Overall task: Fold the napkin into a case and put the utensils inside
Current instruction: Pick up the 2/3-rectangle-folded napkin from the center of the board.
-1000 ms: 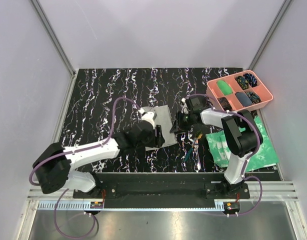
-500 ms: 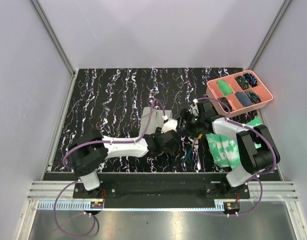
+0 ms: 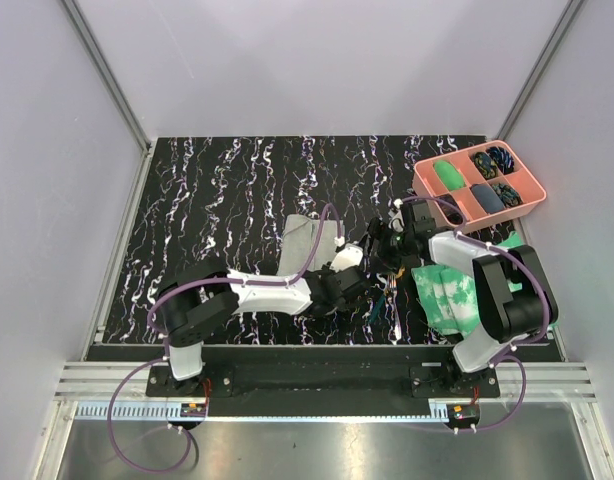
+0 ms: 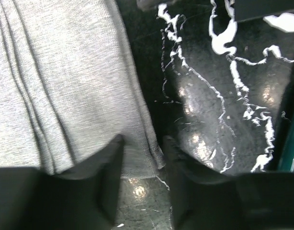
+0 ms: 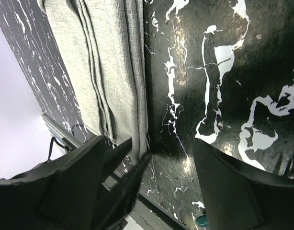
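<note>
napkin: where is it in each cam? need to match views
Top external: napkin lies mid-table, slightly right of centre.
Left wrist: napkin fills the left half, with its edge running down the middle.
Right wrist: napkin is a pleated strip at upper left.
Shared landmark: the black white-veined tabletop bordering the napkin's edge.

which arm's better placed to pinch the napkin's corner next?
Left, probably. The left gripper has its jaws close around the napkin corner, with cloth between them. The right gripper stands wide open, mostly over the marbled mat, with only the folded edge inside its span.
</note>
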You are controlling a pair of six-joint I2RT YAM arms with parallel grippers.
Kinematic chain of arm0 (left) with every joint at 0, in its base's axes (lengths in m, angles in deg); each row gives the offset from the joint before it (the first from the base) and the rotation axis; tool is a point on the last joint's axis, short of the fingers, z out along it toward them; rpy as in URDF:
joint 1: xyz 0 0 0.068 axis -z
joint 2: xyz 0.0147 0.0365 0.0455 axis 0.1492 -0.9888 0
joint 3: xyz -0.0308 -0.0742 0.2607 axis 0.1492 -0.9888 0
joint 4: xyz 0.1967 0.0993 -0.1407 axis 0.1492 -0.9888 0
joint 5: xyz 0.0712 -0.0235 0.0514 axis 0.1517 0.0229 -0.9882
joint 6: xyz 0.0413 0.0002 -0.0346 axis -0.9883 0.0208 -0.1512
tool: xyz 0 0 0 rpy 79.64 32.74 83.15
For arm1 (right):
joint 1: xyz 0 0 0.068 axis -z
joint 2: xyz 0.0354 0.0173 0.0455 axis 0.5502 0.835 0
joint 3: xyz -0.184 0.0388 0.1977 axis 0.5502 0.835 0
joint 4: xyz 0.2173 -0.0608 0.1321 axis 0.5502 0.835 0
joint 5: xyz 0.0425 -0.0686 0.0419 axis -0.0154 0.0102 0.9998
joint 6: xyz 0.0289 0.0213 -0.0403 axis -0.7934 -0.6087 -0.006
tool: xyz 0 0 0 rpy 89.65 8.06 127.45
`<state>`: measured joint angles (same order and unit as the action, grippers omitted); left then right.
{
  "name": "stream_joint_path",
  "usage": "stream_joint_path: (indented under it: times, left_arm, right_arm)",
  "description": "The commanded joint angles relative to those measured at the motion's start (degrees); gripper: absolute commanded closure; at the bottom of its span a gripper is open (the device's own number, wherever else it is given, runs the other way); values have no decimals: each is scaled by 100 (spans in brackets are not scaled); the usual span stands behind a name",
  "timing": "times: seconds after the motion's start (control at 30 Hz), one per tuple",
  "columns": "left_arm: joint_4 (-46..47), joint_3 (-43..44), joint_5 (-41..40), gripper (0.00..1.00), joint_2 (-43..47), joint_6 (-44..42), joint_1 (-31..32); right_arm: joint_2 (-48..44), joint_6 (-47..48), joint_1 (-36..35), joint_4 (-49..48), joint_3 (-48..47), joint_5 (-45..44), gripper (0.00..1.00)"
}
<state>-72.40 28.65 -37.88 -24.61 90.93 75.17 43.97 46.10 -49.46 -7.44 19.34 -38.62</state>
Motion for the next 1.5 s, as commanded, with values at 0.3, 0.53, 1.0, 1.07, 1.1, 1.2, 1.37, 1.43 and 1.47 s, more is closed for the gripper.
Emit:
stream_joint_path:
  times: [0.3,0.53,1.0,1.07,1.1,1.2,1.37,1.43,1.47]
  left_arm:
    - [-212,56,297,100,457,-44,-14]
    - [-299,3,509,100,870,0,-93]
    - [-186,-304,825,100,1336,62,-260]
    - [-159,-313,887,100,1345,70,-260]
    - [-168,-322,896,100,1354,70,-260]
    - [-115,-366,905,100,1389,62,-260]
    - [-45,-436,983,100,1459,79,-287]
    - [-18,-454,1010,100,1485,97,-304]
    - [-18,-471,1010,100,1494,88,-296]
  right_arm:
    - [459,63,-80,-537,-217,589,11]
    - [757,-279,-256,-1080,-200,774,12]
    - [1680,-412,-230,-1477,-814,607,24]
    - [1829,-412,-194,-1477,-990,642,28]
    - [1856,-412,-159,-1460,-1043,607,31]
    - [1944,-359,-89,-1425,-1184,528,36]
    - [2102,-175,34,-1363,-1377,580,41]
    - [2198,-113,61,-1310,-1500,642,44]
    - [2234,-104,61,-1310,-1526,668,45]
